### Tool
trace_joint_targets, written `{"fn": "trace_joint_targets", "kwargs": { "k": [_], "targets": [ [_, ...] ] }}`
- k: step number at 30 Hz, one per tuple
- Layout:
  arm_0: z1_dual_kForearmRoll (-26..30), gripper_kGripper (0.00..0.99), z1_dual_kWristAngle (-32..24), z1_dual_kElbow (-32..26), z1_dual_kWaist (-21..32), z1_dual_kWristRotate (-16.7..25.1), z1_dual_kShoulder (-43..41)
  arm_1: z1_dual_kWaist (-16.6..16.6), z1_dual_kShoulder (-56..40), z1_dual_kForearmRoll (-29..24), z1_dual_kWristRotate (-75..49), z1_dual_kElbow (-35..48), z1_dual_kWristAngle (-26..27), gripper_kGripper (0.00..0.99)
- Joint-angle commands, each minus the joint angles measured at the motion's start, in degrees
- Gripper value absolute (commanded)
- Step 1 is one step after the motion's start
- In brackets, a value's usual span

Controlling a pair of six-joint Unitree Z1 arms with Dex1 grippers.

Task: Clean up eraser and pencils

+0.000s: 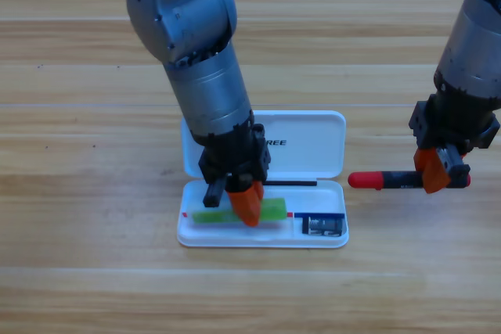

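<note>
Green-ended pencil (239,212) lies in the white case (262,238) under your left gripper (244,207), jaws seemingly astride it; release flat. Right gripper (435,174) pinches the red-ended pencil (383,180).

You are looking at one piece of lettering only: on the inside of the raised lid of the white plastic pencil case (313,142), dark capitals are showing "REE", just right of the grey left arm (207,91), which is covering whatever letters stand before them. Nothing else is showing readable text.
</note>
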Motion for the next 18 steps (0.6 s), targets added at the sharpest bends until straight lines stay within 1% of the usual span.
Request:
{"fn": "trace_joint_targets", "kwargs": {
  "k": [1, 7, 8, 9, 10, 11, 12, 18],
  "targets": [
    [-0.9, 0.0, -0.1, 1.1, -0.6, 0.0, 3.2, 2.0, 1.2, 1.0, 0.2, 0.2, -0.1, 0.0],
    [-0.9, 0.0, -0.4, 1.1, -0.6, -0.7, 3.2, 2.0, 1.4, 1.0, 0.2, 0.1, -0.2, 0.0],
    [-0.8, 0.114, -0.5, 1.3, -0.6, -0.7, 3.2, 2.0, 1.4, 1.0, 0.2, 0.1, -0.2, 0.0],
    [-0.7, 0.436, -0.5, 1.4, -0.6, -0.7, 3.2, 2.0, 1.4, 1.0, 0.2, 0.1, -0.2, 0.0],
    [-0.7, 0.701, -0.5, 1.6, -0.6, -0.7, 3.2, 2.0, 1.4, 0.9, 0.2, 0.1, -0.2, 0.0],
    [-0.6, 0.914, -0.5, 1.6, -0.6, -0.8, 3.1, 2.0, 1.4, 1.0, 0.2, 0.1, -0.3, 0.0],
    [-0.6, 0.985, -0.5, 1.6, -0.6, -1.0, 3.1, 2.0, 1.4, 0.9, 0.2, 0.0, -0.3, 0.0],
    [-0.5, 0.99, -0.4, 1.6, -0.6, -1.4, 2.6, 2.0, 1.5, 1.0, 0.2, -0.1, -0.3, 0.0]
  ]
}}
